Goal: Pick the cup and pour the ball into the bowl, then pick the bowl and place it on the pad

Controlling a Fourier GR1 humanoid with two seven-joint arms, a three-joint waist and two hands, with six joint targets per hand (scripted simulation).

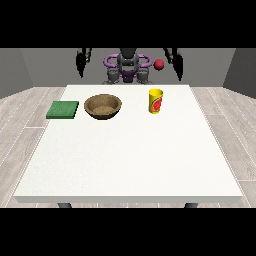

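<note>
Red ball (159,64) hung above the yellow cup (156,101), outside it; pouring would miss the wooden bowl (103,106). Hands' fingers indiscernible.

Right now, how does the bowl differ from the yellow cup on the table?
The bowl is brown, wide and shallow, while the cup is yellow with a red mark, narrow and tall. The bowl sits nearer the green pad, toward the view's left; the cup stands toward the view's right. Both rest upright on the white table, apart from each other, and neither is touched by a hand.
</note>
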